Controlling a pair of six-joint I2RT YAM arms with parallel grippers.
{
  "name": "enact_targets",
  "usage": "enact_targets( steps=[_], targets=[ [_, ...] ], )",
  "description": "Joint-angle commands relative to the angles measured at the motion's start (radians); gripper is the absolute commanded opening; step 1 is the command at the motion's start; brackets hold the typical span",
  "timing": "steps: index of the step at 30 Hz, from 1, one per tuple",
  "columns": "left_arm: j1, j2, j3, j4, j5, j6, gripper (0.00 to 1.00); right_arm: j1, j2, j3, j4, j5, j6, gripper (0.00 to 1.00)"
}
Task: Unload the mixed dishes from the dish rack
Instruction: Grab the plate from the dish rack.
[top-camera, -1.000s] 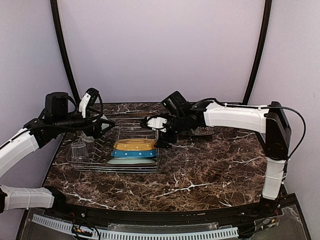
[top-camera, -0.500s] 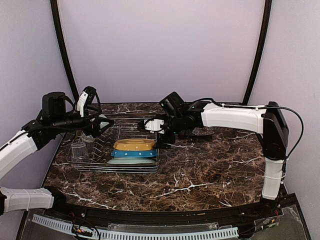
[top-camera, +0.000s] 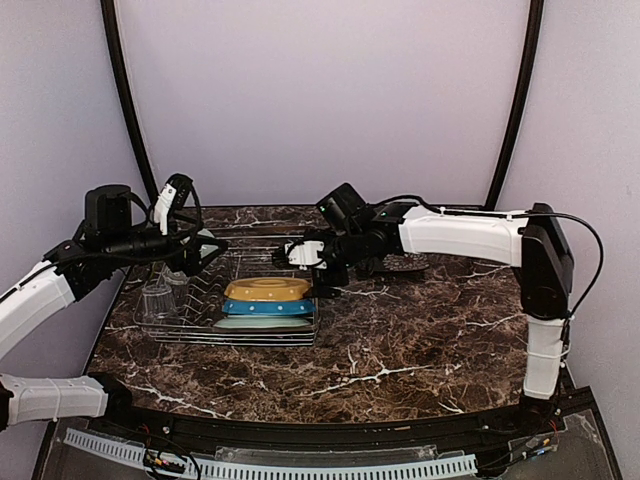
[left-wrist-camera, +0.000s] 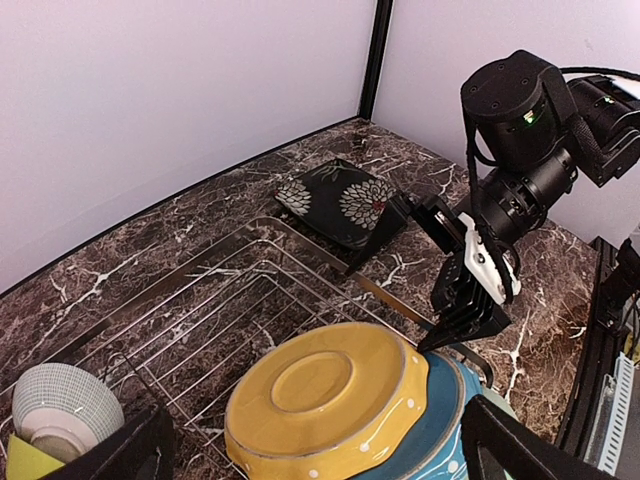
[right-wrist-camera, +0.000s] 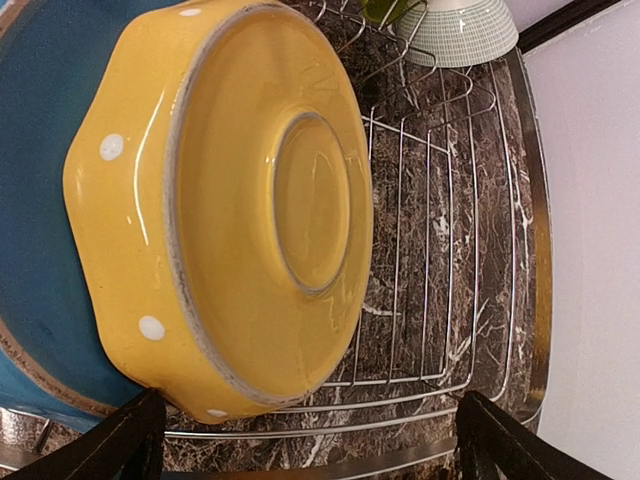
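Note:
The silver wire dish rack (top-camera: 190, 322) holds a yellow dotted plate (top-camera: 268, 289) stacked upside down on a blue dotted plate (top-camera: 268, 307) and a pale-green plate (top-camera: 255, 323). Two clear glasses (top-camera: 158, 300) stand at its left end. Small bowls (left-wrist-camera: 65, 403) sit at the rack's far left corner. The black square plate (left-wrist-camera: 340, 200) lies on the table to the right of the rack. My right gripper (top-camera: 318, 272) is open and empty, just right of the yellow plate's (right-wrist-camera: 230, 200) rim. My left gripper (top-camera: 210, 252) is open and empty above the rack's back left.
Dark marble table (top-camera: 420, 340). The right forearm (top-camera: 460, 232) stretches over the black plate. Curved black poles (top-camera: 125, 90) and pale walls close in the back and sides.
My right gripper has moved a little left, closer to the yellow plate's right rim. The left arm has hardly moved.

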Motion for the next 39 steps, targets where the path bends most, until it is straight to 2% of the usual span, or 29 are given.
enact_targets(
  steps=[1,7,14,22,26,33,39],
  targets=[
    [0.004,-0.027,0.002,-0.011,-0.010,0.002,1.00,0.009,0.078,0.022,-0.044,-0.027,-0.035,0.98],
    [0.004,-0.026,-0.007,-0.015,-0.035,-0.002,1.00,0.007,0.086,0.024,-0.004,0.015,0.000,0.95],
    [0.004,-0.032,-0.051,-0.031,-0.150,0.056,1.00,0.002,0.043,-0.032,0.089,0.046,0.039,0.94],
    [0.004,-0.049,-0.069,-0.208,-0.228,0.424,1.00,0.000,0.046,-0.027,0.102,0.037,0.061,0.94],
    [0.004,-0.049,-0.068,-0.284,-0.205,0.548,1.00,-0.001,0.054,-0.021,0.103,0.035,0.066,0.94],
    [0.003,0.024,-0.045,-0.307,-0.142,0.675,1.00,-0.001,0.053,-0.022,0.102,0.040,0.075,0.94],
    [0.004,0.062,-0.044,-0.255,-0.114,0.756,1.00,-0.002,0.049,-0.024,0.102,0.042,0.075,0.94]
  ],
)
